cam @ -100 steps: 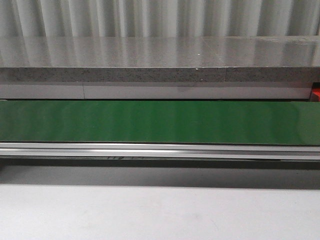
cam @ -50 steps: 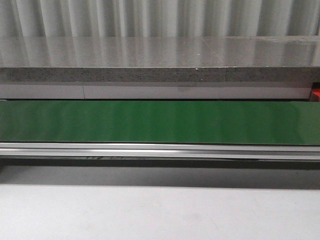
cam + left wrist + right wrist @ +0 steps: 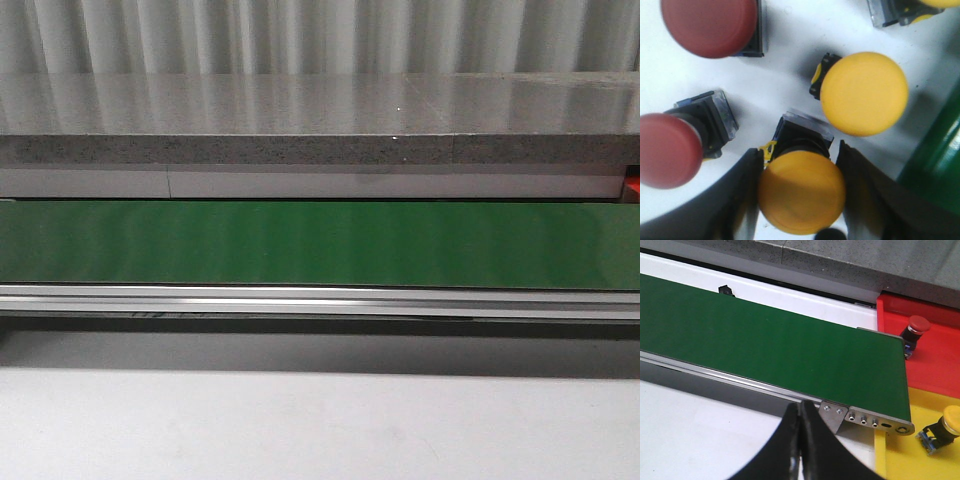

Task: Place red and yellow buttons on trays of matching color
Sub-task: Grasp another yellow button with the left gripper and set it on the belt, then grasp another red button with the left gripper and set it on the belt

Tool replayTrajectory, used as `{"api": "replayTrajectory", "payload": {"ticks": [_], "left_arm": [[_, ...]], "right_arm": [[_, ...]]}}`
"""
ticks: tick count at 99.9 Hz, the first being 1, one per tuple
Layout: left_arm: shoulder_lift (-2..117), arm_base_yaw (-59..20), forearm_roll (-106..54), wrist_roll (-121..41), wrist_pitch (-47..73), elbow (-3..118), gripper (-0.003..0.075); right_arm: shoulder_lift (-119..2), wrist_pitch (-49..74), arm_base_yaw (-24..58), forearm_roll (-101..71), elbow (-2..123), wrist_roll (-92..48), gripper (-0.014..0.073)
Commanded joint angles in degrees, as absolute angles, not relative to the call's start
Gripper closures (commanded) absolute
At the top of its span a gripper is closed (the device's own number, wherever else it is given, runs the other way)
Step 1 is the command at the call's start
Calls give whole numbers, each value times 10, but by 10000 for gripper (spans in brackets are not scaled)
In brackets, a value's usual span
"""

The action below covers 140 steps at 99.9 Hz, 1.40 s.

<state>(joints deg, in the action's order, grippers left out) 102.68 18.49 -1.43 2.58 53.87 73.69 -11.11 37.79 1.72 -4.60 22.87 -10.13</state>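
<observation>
In the left wrist view my left gripper (image 3: 799, 150) has its jaws against both sides of a yellow button (image 3: 801, 192) lying on the white table. A second yellow button (image 3: 864, 93) lies just beyond it, and two red buttons (image 3: 710, 22) (image 3: 667, 150) lie to the side. In the right wrist view my right gripper (image 3: 799, 407) is shut and empty above the white table, near the belt's end. A red button (image 3: 915, 327) stands on the red tray (image 3: 935, 360). A yellow button (image 3: 945, 427) lies on the yellow tray (image 3: 905, 455). Neither gripper shows in the front view.
The green conveyor belt (image 3: 320, 245) with its metal rail (image 3: 320, 300) runs across the front view, with a grey stone ledge (image 3: 320, 110) behind. The belt (image 3: 765, 345) ends beside the trays. Another yellow button (image 3: 920, 10) lies at the edge of the left wrist view.
</observation>
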Motion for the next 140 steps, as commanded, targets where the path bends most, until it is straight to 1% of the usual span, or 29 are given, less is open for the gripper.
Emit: {"api": "replayTrajectory", "payload": {"ticks": [1,16,27,45,68,72,77,80,82,84,89,92,96,106,121,140], "left_arm": [[964,179,-19,13,544,754,560],[915,154,-19,-6,564,754,560],[896,122,-19,-9,568,754,560],[904,66,-19,-9,578,754,560],[926,47,-23,-10,575,754,548],[929,47,-23,-12,574,754,523],[929,47,-26,-12,572,754,466],[929,47,-30,-12,568,754,421],[929,47,-33,-12,566,755,367],[929,47,-35,-12,563,755,339],[929,47,-46,-12,555,755,231],[929,47,-56,-12,552,755,189],[929,47,-61,-12,552,756,154],[926,47,-78,-18,549,762,156],[883,49,-75,-18,523,764,164],[836,99,-53,-18,546,764,164]], "right_arm": [[-117,337,19,-44,242,-102,659],[-117,337,19,-44,242,-102,659],[-117,337,19,-44,242,-102,659],[-117,337,19,-44,242,-102,659],[-117,337,19,-44,242,-102,659],[-117,337,19,-44,242,-102,659],[-117,337,19,-44,242,-102,659],[-117,337,19,-44,242,-102,659],[-117,337,19,-44,242,-102,659],[-117,337,19,-44,242,-102,659],[-117,337,19,-44,242,-102,659],[-117,337,19,-44,242,-102,659],[-117,337,19,-44,242,-102,659],[-117,337,19,-44,242,-102,659],[-117,337,19,-44,242,-102,659],[-117,337,19,-44,242,-102,659]]}}
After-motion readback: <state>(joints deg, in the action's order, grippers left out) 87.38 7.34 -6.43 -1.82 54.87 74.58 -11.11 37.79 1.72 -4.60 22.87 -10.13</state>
